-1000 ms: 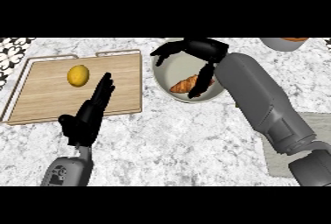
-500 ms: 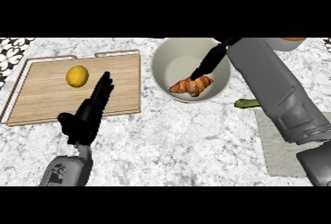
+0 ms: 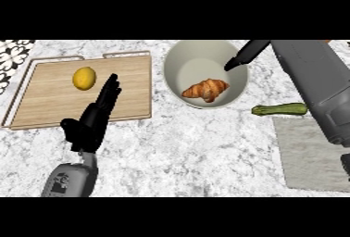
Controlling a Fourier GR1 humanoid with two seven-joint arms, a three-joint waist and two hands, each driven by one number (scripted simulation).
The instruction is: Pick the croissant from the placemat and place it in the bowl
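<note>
You see the croissant [image 3: 206, 89] lying inside the bowl [image 3: 183, 54], towards its near side, resting on the pale inner surface with nothing holding it. Your right hand [image 3: 243, 55] shows at the bowl's far right rim, only dark straight fingers visible pointing down over the edge, apart from the croissant and holding nothing. The grey right forearm runs from there down the right side of the view, crossing above the placemat [image 3: 308, 157], a grey rectangle on the marble worktop [image 3: 198, 152]. A green zucchini [image 3: 279, 109] lies just beyond the placemat's far edge, partly hidden by the forearm and near the bowl's right side. Your left hand [image 3: 92, 121] rests open at the lower left, fingers straight and pointing up over the near edge of the wooden cutting board [image 3: 48, 102]. A lemon [image 3: 84, 78] sits on that board, just beside the fingertips but not touching them.
</note>
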